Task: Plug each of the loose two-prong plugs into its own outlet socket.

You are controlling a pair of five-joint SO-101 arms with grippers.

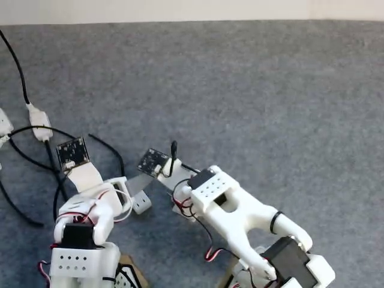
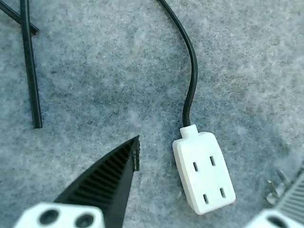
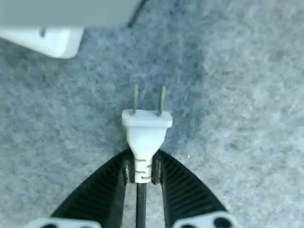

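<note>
R gripper [image 3: 142,166] pinches white two-prong plastic plug [image 3: 146,126] by neck; L gripper [image 2: 213,166] spread over white socket block [image 2: 204,171]. Risk: unheld block slides, prongs miss slots.

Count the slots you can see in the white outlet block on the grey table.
4, all on the top face of the white outlet block: one pair near its black cord, one pair near the free end. Other faces are hidden.
</note>
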